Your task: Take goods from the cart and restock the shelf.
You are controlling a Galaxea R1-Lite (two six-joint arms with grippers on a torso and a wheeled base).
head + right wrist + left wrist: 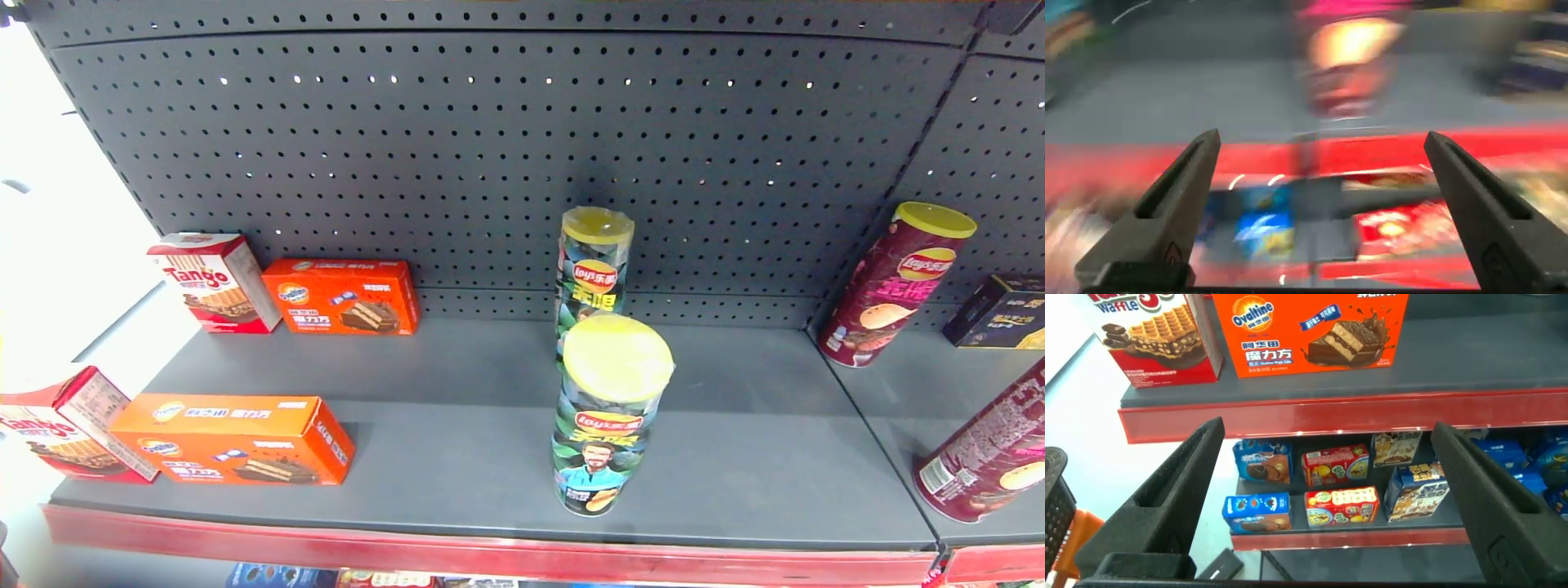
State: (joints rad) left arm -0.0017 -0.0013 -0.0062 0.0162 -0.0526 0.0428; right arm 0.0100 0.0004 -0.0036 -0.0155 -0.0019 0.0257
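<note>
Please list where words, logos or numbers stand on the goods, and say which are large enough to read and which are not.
Rear wafer box: big slanted name on the front, readable.
Front orange box: oval logo and large characters, readable.
Front green can: round logo readable; small print below too small.
Rear purple can: round logo readable.
Lower-shelf boxes: print too small.
Right wrist view: all blurred.
</note>
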